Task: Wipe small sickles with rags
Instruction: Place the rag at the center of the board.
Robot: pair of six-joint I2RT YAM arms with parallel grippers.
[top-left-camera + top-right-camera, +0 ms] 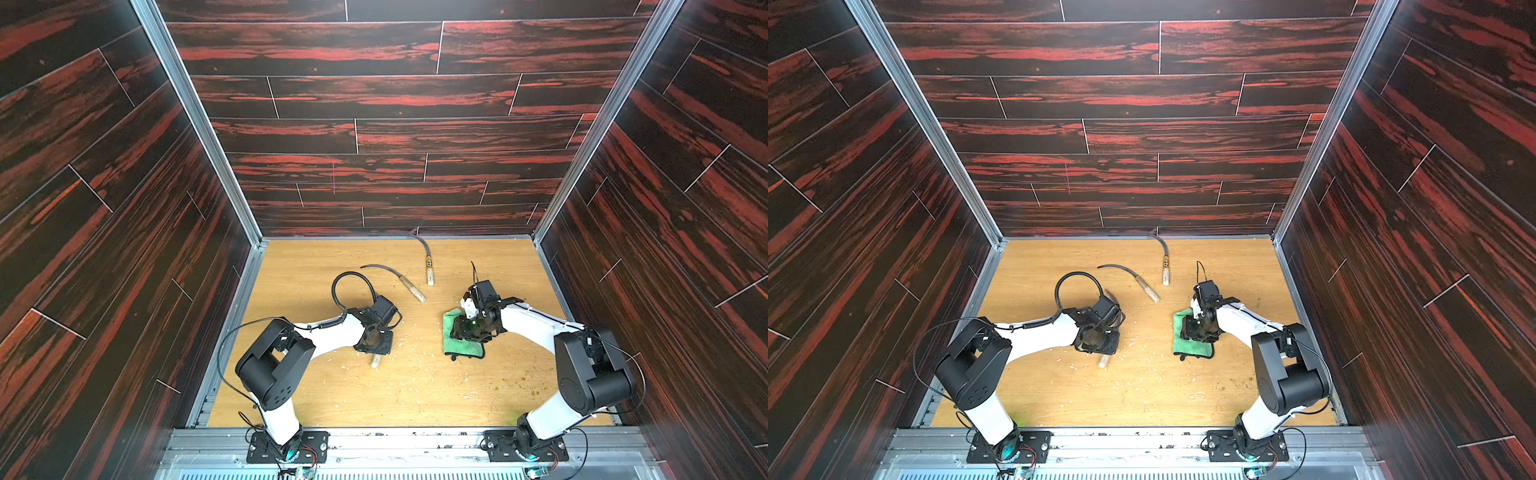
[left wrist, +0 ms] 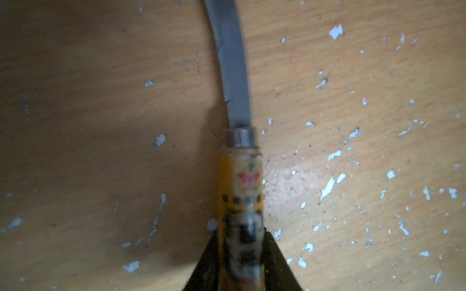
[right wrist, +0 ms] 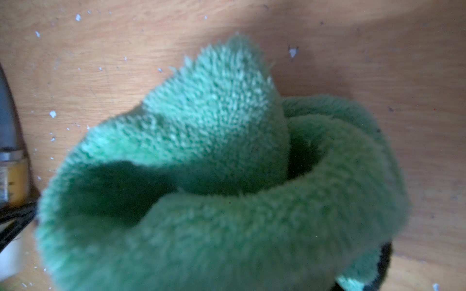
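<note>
My left gripper (image 2: 240, 252) is shut on a small sickle (image 2: 239, 176), its dark fingers pressed to both sides of the yellow-black label band on the handle. The grey blade curves away just above the table. In both top views the pale handle end (image 1: 376, 360) (image 1: 1103, 360) pokes out under that gripper (image 1: 374, 338). Two more sickles (image 1: 399, 279) (image 1: 429, 266) lie loose further back. The green fluffy rag (image 1: 457, 345) (image 1: 1187, 347) lies bunched on the table under my right gripper (image 1: 467, 330). The rag (image 3: 214, 121) fills the right wrist view and hides the fingers.
White flakes and crumbs litter the wooden table (image 1: 407, 395). A black ribbed cable (image 1: 353, 286) loops up behind the left wrist. Dark panelled walls close in the left, right and back. A metal rail (image 1: 407, 434) runs along the front edge.
</note>
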